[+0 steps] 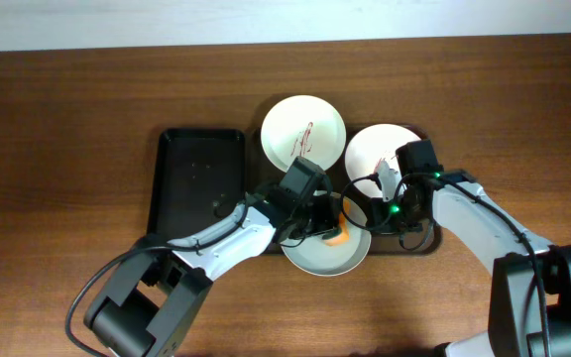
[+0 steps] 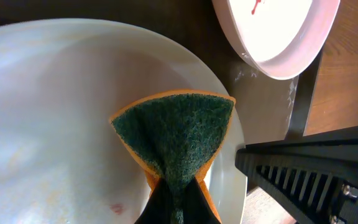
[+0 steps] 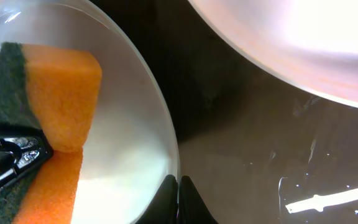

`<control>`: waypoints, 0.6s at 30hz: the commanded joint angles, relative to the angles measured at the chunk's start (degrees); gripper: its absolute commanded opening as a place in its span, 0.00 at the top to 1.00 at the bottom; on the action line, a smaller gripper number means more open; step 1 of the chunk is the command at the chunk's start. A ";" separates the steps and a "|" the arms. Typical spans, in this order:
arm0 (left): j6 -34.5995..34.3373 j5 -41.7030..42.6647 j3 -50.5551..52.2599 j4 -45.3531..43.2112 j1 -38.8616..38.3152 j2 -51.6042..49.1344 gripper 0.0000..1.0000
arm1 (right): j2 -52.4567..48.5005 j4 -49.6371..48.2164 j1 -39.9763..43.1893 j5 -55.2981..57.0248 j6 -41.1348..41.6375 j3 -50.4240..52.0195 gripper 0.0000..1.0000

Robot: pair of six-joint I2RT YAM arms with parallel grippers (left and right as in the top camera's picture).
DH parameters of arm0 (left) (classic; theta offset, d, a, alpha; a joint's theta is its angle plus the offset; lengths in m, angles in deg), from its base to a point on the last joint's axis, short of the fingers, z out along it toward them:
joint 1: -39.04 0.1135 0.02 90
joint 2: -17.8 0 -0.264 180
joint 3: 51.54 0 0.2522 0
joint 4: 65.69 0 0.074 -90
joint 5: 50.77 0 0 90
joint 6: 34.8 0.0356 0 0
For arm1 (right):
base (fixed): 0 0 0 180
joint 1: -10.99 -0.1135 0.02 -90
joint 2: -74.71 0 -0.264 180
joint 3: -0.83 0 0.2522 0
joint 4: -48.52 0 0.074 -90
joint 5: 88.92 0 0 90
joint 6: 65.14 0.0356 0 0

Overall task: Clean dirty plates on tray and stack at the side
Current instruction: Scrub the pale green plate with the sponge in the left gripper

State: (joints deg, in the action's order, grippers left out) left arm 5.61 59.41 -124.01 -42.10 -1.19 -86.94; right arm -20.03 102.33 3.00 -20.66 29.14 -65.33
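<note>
the front plate [image 2: 55,112] lies at the near edge of the tray [image 3: 247,155], its rim hanging a little past it toward the robot, while the back plate [image 1: 303,127] and the pink plate [image 1: 375,151] sit further in, each with red marks at the centre; the left gripper [image 2: 176,202] is clamped on a folded sponge [image 2: 176,134], orange side down on the front plate near its right rim, and the right gripper [image 3: 179,196] has its fingers pinched together on that same rim to steady it. the main risk looks to be the plate tipping or skating: a hard push with the sponge so close to the edge could lever the far side up or twist the rim out of the thin pinch, and a wet glossy rim would slip easily. the two grippers are just beside each other, so a wide wipe to the right could knock the sponge into the right fingers. a faint pinkish smear [image 2: 115,208] shows on the plate beside the sponge, so a short stroke could miss it. a plate shoved sideways might also bump the pink plate close by
</note>
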 commanded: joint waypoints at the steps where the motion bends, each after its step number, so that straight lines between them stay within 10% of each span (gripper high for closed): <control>1: -0.94 -2.23 0.28 1.68 -0.13 -0.57 1.00 | -0.15 0.07 -0.31 0.94 -0.37 -0.85 0.96; 18: 15.02 -10.56 0.26 9.66 5.70 8.61 1.00 | -0.15 0.24 -0.31 0.94 -0.37 -0.85 0.94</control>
State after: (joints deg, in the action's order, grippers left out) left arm 16.50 52.48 -123.99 -34.24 2.18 -83.80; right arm -20.03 102.35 3.00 -20.66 29.14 -65.33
